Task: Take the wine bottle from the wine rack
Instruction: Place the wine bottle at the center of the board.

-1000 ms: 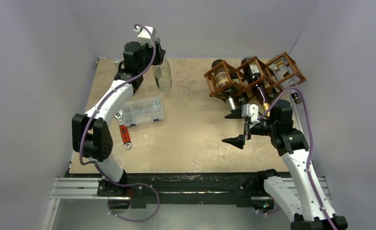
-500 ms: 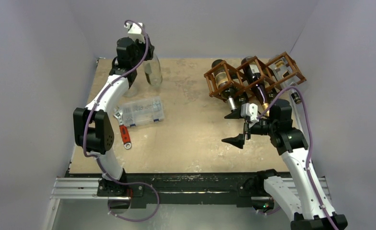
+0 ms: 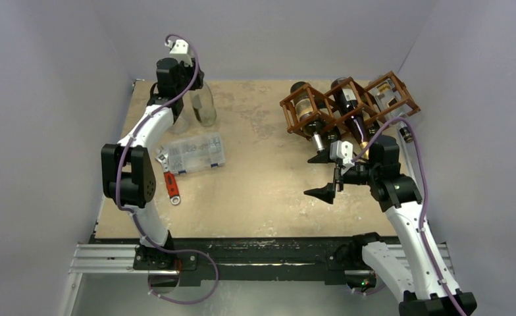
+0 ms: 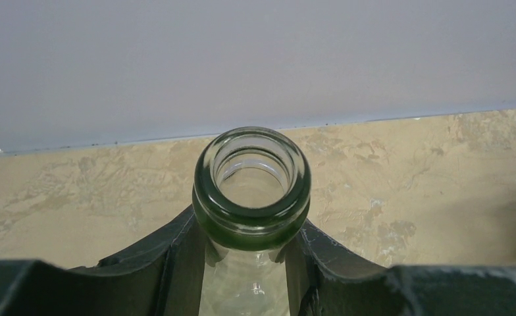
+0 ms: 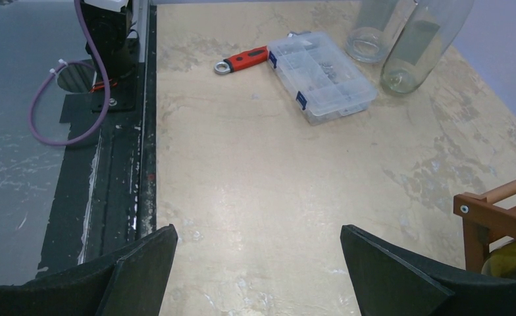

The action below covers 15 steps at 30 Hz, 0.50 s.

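The tan, scuffed worktop [image 3: 262, 191] spread under both tools. The reddish-brown wine rack [image 3: 334, 107] stood just beyond the right tool [image 5: 258, 270], well apart from the left tool [image 4: 252, 260] across the worktop. It carried several bottles in its diamond cells, among them an amber-labelled bottle [image 3: 306, 105], a dark bottle [image 3: 349, 102] and a pale bottle [image 3: 388, 95], their necks slanting down toward the right tool. That tool hung released, its two black fingers [image 5: 143, 263] spread wide with nothing between them, one finger close under the neck of the amber-labelled bottle.

The clear wine bottle [image 4: 252, 187] was off the rack, grasped at the neck between the left tool's fingers [image 4: 176, 257], which pressed just under its greenish rim; the open mouth faced the wrist camera. From the right wrist view its body looked tilted, and whether its base touched the worktop could not be told. A second clear bottle [image 5: 374, 29] stood just beside it, on the outer side of the left tool.

Nearer the arm's base than the left tool lay a clear plastic compartment box [image 3: 196, 153], and closer in again a red-handled wrench [image 3: 172, 185], beside the box's corner.
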Available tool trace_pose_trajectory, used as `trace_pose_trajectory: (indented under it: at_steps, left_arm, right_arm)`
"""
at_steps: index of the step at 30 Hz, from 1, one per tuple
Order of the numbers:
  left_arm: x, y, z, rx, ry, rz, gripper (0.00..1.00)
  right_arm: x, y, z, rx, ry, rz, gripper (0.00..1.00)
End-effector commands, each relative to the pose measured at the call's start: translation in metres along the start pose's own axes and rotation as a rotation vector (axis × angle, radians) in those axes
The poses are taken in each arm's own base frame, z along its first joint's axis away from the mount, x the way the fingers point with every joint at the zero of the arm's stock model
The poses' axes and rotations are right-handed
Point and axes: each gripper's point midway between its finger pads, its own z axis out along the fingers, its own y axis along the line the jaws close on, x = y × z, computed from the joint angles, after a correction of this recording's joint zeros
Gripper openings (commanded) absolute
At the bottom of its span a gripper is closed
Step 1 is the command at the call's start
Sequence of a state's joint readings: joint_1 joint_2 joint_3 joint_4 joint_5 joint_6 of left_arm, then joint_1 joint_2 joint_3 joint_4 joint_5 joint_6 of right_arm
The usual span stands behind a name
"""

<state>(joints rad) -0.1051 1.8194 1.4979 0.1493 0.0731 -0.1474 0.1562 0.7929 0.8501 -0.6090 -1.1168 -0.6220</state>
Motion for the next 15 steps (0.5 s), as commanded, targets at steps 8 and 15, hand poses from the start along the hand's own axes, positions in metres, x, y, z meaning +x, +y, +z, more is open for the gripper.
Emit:
trace_pose_trajectory:
  at_steps: [8,15]
  left_arm:
    - [-0.070,-0.005,-0.009,0.023,-0.249,0.028,0.05]
    - [-0.061,-0.003,-0.011,0.015,-0.231,0.015,0.35]
  right_arm:
    - [0.001,-0.003,0.001,0.003,0.001,-0.012,0.99]
    - [0.001,-0.003,0.001,0.005,0.001,-0.012,0.99]
